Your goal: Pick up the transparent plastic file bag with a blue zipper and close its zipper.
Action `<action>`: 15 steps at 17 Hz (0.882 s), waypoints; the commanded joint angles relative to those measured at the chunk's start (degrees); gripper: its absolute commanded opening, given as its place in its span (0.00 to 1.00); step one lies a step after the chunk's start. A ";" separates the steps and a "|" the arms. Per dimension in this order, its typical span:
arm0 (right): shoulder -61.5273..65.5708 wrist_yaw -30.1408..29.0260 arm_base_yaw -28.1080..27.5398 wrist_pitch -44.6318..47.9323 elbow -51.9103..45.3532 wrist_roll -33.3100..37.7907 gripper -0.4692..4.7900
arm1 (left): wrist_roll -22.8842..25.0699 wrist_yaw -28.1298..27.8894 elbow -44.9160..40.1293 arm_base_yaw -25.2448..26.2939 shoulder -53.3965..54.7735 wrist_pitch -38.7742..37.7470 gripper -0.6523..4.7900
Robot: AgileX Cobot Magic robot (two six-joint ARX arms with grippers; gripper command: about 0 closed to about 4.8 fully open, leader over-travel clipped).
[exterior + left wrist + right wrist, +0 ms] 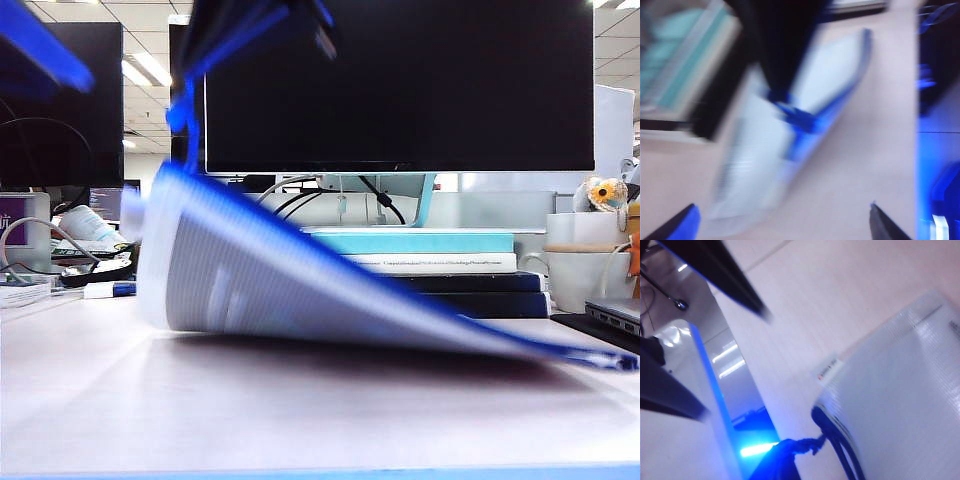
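The transparent plastic file bag hangs lifted at its left end and slopes down to the table at the right. Its blue zipper runs along the upper edge. My right gripper reaches across at the top of the exterior view, shut on the zipper's blue cord pull. In the right wrist view that gripper pinches the cord beside the bag. My left gripper is a blue blur at the top left. It is open in the left wrist view, above the bag and apart from it.
Behind the bag stand a black monitor and a stack of books. A white mug and a laptop corner are at the right. Cables and clutter sit at the left.
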 commanded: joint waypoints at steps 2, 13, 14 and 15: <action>-0.50 -0.74 0.00 -2.40 4.00 -0.52 0.08 | -1.97 1.27 0.00 -4.11 6.75 6.73 1.00; -2.60 -1.20 -0.02 -3.61 4.63 -0.50 0.08 | -8.13 0.79 0.00 -6.32 9.99 19.56 1.00; -3.23 -1.18 -0.04 -3.28 4.63 -0.50 0.08 | -8.15 0.83 0.00 -6.32 10.40 19.85 1.00; -3.69 -1.84 -0.04 -2.73 4.66 -0.46 0.08 | -8.15 0.85 0.00 -6.32 10.67 20.17 1.00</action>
